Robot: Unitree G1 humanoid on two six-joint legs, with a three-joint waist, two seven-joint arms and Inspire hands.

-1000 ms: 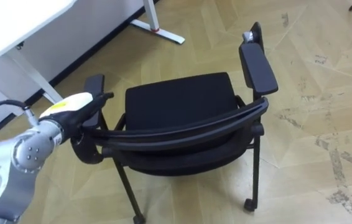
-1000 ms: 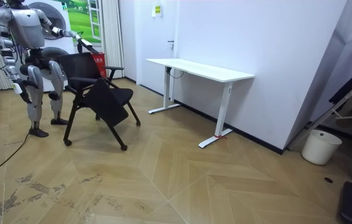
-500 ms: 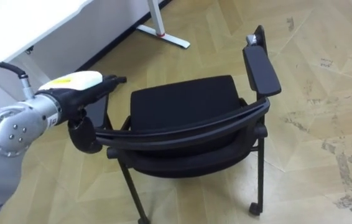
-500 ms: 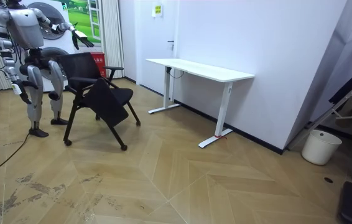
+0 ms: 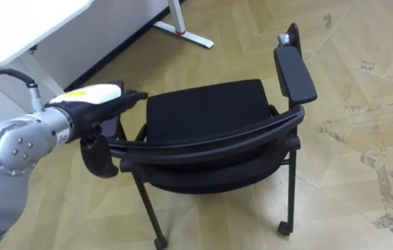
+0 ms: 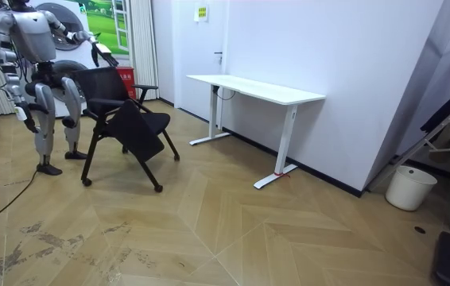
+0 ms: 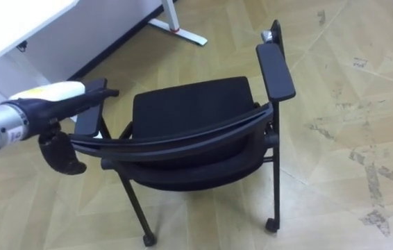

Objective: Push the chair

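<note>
The black chair (image 5: 207, 114) stands on the wood floor right before the robot, near the white desk (image 6: 257, 87). The left hand (image 5: 105, 104) lies flat, fingers straight, over the backrest's left end. From across the room I see the right hand (image 6: 21, 112) hanging low, and a white bin (image 6: 409, 187), its contents hidden.

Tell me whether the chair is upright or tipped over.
Upright: the chair stands on its legs on the floor, seat facing up.

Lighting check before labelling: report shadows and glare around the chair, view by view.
Left eye view: the black chair throws only a soft shadow on the floor; the white desk is brightest. Room view: even light, faint shadow under that desk.
</note>
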